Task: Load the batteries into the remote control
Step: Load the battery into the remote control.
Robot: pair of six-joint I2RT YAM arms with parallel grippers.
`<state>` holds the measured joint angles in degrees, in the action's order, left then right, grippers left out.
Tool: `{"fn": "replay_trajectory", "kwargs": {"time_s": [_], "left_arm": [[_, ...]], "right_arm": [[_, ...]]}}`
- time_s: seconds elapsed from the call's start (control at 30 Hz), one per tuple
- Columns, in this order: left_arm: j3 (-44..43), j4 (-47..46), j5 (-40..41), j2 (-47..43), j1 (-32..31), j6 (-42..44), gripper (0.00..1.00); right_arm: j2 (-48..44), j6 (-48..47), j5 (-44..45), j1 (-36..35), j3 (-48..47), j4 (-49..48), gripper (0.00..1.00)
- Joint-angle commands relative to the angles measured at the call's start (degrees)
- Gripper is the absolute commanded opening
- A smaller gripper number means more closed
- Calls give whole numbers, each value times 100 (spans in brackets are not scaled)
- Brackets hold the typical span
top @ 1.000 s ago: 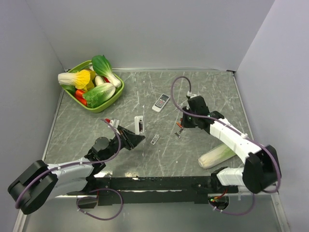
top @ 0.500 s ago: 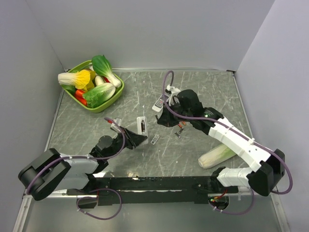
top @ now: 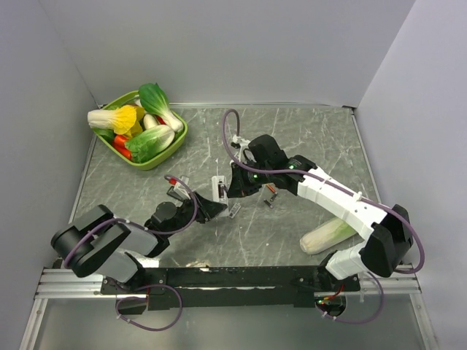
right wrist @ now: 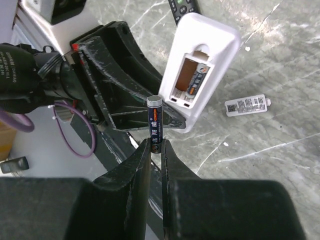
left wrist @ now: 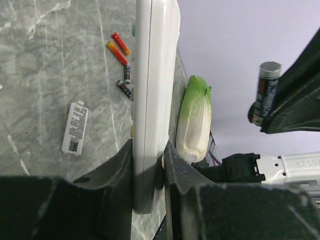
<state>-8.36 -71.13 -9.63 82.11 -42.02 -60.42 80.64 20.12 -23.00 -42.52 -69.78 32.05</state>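
Note:
My left gripper (left wrist: 148, 167) is shut on the lower end of a white remote control (left wrist: 152, 90), which stands up edge-on off the table. In the right wrist view the remote control (right wrist: 200, 65) shows its open back, with one battery (right wrist: 198, 82) in the compartment and an empty slot beside it. My right gripper (right wrist: 155, 146) is shut on the bottom of a dark battery (right wrist: 155, 120), upright and a short way in front of that compartment. In the top view, the right gripper (top: 235, 187) is close beside the remote control (top: 217, 188). Loose batteries, orange-red (left wrist: 119, 47) and dark (left wrist: 125, 82), lie on the table.
The battery cover (top: 234, 211) lies flat near the remote. A napa cabbage (top: 328, 235) lies front right. A green basket (top: 181, 137) of vegetables stands back left. The end of another remote with buttons (right wrist: 182, 6) shows past the held one. Walls close the table on three sides.
My right arm has swung left from the loose batteries to the held remote, carrying the dark battery. The left gripper has shifted a little right with the remote.

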Motion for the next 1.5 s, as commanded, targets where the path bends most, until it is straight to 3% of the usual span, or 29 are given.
{"fn": "replay_trajectory", "kwargs": {"time_s": [0.0, 0.33, 1.07, 1.47], "left_arm": [[-184, -1358, -136, 244, 1, -172, 1], [-280, -1483, -74, 245, -69, 39, 1], [-509, -1289, 259, -98, -395, -31, 1], [-518, -1666, 400, 60, -553, -452, 1]], "right_arm": [[180, 106, 33, -37, -387, 205, 2], [619, 422, 542, -28, -519, 503, 3], [945, 668, 718, -54, -967, 1110, 4], [831, 783, 938, -54, -1152, 1233, 11]]}}
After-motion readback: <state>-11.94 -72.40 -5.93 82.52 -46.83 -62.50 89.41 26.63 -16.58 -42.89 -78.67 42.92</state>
